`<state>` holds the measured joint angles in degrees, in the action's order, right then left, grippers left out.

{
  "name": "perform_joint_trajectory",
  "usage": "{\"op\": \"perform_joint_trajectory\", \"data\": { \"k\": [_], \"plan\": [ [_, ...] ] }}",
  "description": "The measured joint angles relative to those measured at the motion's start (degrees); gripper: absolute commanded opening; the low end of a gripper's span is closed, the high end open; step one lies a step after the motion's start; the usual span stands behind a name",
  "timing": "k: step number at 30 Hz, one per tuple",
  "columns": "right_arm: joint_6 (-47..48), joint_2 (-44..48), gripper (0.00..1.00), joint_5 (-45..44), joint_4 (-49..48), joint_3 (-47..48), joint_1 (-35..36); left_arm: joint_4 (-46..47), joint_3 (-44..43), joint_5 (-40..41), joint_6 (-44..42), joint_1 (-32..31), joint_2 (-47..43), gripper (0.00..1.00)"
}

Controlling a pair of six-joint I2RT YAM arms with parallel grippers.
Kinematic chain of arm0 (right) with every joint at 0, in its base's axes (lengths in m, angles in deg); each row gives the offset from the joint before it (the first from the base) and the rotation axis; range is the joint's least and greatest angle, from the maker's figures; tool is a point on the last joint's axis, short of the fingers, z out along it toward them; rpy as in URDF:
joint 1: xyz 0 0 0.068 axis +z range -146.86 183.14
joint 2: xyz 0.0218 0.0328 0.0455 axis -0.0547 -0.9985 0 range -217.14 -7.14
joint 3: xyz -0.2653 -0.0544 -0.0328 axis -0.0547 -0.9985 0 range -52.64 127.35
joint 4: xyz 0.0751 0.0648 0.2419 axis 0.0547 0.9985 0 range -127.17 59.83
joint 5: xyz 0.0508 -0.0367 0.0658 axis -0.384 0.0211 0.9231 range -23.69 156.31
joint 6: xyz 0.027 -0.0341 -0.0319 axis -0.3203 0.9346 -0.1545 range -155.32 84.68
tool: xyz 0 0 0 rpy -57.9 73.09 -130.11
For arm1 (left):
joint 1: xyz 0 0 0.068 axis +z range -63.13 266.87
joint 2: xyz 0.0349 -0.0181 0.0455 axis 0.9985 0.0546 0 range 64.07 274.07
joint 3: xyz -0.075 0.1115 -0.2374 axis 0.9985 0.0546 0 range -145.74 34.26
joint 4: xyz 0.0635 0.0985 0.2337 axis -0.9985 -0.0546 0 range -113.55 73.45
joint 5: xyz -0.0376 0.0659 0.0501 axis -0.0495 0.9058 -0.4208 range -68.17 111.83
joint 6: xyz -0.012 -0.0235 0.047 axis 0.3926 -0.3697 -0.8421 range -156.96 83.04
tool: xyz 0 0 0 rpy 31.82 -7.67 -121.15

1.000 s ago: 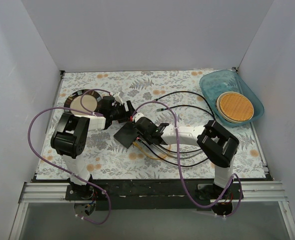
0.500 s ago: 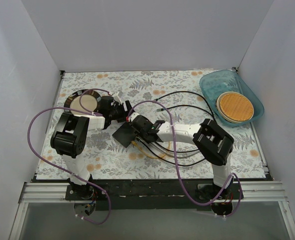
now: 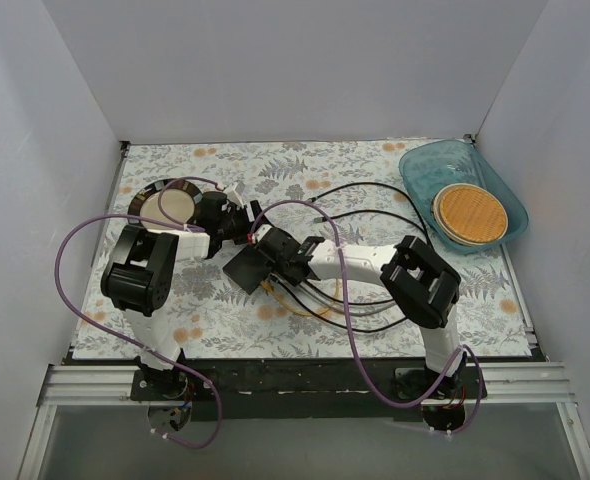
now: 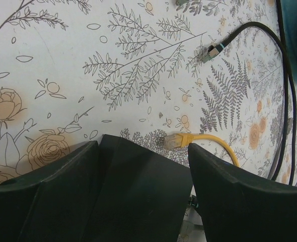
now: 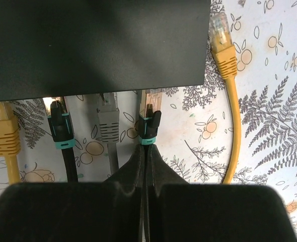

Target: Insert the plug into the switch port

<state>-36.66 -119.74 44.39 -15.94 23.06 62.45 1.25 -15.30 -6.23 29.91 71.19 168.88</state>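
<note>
Two fingers (image 4: 43,201) of the left gripper (image 4: 143,151) show in the left wrist view. They are open around the switch (image 4: 138,201), which lies in the gap between them. A loose yellow plug (image 4: 176,140) lies on the flowered cloth just beyond the switch's far edge.

In the right wrist view, the right gripper (image 5: 146,151) has its fingers pressed together, pinching a black cable just behind the plug (image 5: 150,108). The plug's tip is at the near edge of the switch and points into it. Whether it has entered a port cannot be told. To its left, a grey plug (image 5: 108,121), a black plug (image 5: 59,126) and another yellow plug (image 5: 1,128) line up along the same edge.

The likely trouble comes from the pinch sitting on the cable and not on the plug body. The plug could tilt, catch on the wall beside a port, and push the switch askew between the left fingers.

From above, the switch sits left of centre between the two grippers. Compared with a second ago, the right arm has reached further left and its gripper is closer to the switch. The left arm and switch have hardly shifted.
</note>
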Motion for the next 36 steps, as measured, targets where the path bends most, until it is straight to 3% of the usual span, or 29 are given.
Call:
{"op": "perform_joint_trajectory", "data": {
  "k": [30, 36],
  "plan": [
    [-0.6, -2.5, 0.01, 6.4, 9.2, 9.8, -1.6, 0.5, 0.0, 1.4, -1.5, 0.4, 0.0, 0.72],
    [-2.0, -2.5, 0.01, 6.6, 9.2, 9.9, -1.6, 0.5, 0.0, 1.4, -1.4, 0.4, 0.0, 0.79]
  ]
}}
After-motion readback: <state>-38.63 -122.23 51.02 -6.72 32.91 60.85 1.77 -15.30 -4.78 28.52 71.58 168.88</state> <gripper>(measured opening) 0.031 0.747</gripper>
